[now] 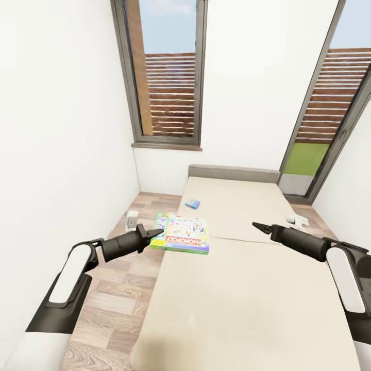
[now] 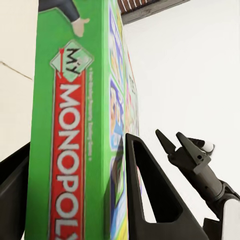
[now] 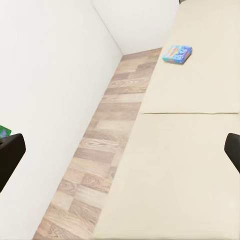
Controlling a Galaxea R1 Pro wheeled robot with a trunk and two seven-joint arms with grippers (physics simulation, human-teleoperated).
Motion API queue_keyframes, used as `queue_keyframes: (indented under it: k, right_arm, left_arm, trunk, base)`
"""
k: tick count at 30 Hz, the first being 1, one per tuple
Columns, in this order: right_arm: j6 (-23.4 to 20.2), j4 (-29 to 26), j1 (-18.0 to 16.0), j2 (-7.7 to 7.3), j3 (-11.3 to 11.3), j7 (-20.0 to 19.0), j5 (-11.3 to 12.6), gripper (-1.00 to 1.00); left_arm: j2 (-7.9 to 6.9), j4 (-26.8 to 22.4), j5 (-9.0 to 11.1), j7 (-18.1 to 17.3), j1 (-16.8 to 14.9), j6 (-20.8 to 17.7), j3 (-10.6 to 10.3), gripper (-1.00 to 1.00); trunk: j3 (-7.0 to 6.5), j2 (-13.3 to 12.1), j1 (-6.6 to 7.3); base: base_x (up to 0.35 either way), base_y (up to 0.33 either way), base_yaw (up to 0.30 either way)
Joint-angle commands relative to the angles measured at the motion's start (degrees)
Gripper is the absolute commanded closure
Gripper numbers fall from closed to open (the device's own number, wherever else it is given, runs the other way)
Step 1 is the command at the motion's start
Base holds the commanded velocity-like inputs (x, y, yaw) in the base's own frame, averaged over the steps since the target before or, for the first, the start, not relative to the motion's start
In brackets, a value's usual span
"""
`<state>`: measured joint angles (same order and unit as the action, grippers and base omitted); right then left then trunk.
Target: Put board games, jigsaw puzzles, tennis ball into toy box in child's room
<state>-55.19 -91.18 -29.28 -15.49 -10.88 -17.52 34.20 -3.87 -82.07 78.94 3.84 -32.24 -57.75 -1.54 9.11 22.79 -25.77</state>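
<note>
The large green-edged "MY MONOPOLY" board game [image 1: 186,234] hangs level over the left edge of the beige bed [image 1: 247,288]. My left gripper [image 1: 157,233] is shut on its left edge. In the left wrist view the green side of the box [image 2: 70,125] sits clamped between the two black fingers [image 2: 150,200]. A smaller light-blue board game [image 1: 192,203] lies farther up the mattress, and it also appears in the right wrist view [image 3: 177,53]. My right gripper [image 1: 256,225] hovers open over the bed's right half with nothing in it.
A white wall runs close along the left, with a narrow strip of wood-plank floor [image 1: 118,288] between it and the bed. The grey headboard [image 1: 232,172] and two tall windows [image 1: 165,72] are ahead. Small white objects [image 1: 133,219] stand on the floor either side of the bed.
</note>
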Motion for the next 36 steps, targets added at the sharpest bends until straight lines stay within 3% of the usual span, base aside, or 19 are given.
queue_keyframes:
  k: [1,28,36]
  right_arm:
    - [-0.2,0.0,0.0,0.01,-0.1,-0.6,-0.5,-1.00]
    - [-0.3,-0.9,0.1,0.02,-0.1,-0.8,-0.5,-1.00]
    - [-0.4,-0.9,0.2,-0.03,0.0,-0.8,-0.4,-1.00]
  left_arm:
    - [-0.02,-0.1,0.4,0.4,0.0,0.0,0.0,1.00]
    - [0.07,-0.2,-0.5,0.1,0.3,0.3,-0.1,1.00]
    - [0.64,-0.2,-0.5,0.1,0.2,0.3,-0.1,1.00]
  trunk:
    - [0.11,0.1,-0.01]
    - [-0.62,0.1,-0.01]
    - [-0.64,0.1,-0.01]
  base:
    - [-0.212,-0.046,0.000]
    - [-0.293,-0.014,0.000]
    - [-0.126,0.000,0.000]
